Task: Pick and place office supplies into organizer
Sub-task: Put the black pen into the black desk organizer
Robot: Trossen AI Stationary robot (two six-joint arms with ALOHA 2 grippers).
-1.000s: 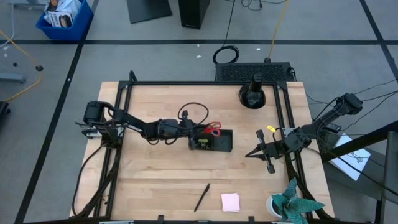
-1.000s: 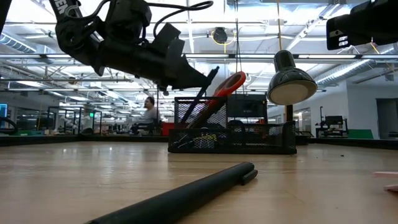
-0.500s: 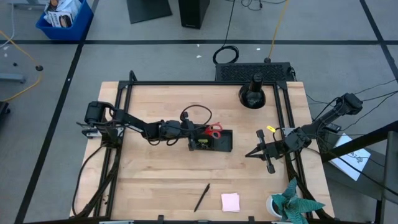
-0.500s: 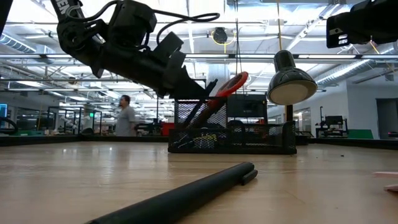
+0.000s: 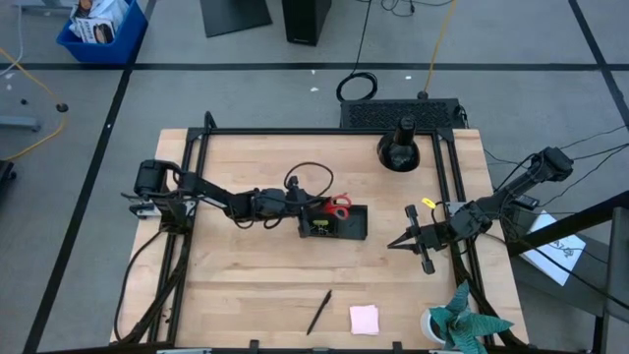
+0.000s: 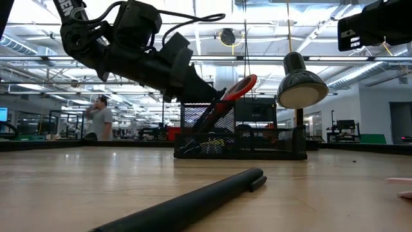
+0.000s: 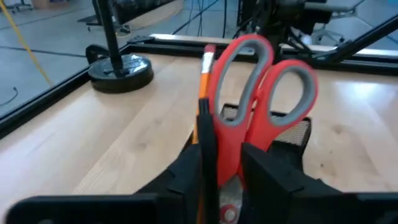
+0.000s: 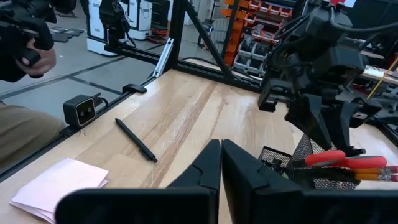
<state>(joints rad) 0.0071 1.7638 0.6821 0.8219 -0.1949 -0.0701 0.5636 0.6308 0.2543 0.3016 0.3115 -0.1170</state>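
Note:
The black mesh organizer [image 5: 344, 228] stands at mid-table. Red-handled scissors [image 7: 261, 87] stand in its left end, blades down inside, handles slanting up above the rim [image 6: 237, 89]. An orange pencil [image 7: 204, 74] stands behind them and a black pen beside them, in front of the pencil. My left gripper [image 7: 224, 180] comes nearly level from the table's left, its fingers on either side of the scissors just below the handle loops. My right gripper [image 5: 393, 243] hangs shut above the table's right side, holding nothing. Another black pen [image 5: 318, 312] and a pink sticky-note pad [image 5: 365, 319] lie near the front edge. My left gripper has its fingers [image 7: 186, 177] on either side of the scissors' red shank [image 7: 230, 165], below the loops. A thin orange strip shows between one finger and the shank. The other finger lies close against the red plastic; I cannot tell whether it touches. The scissors rest in the organizer.
A black desk lamp [image 5: 399, 147] stands at the back right, a teal paper plant in a white cup [image 5: 460, 324] at the front right corner. A small yellow item [image 5: 428, 205] lies near the right rail. Bare wood lies left and in front of the organizer.
My left gripper has tipped its fingers a little lower at the organizer's left end, and the scissors' handles have shifted slightly with it, still standing in the organizer. My right arm has kept still.

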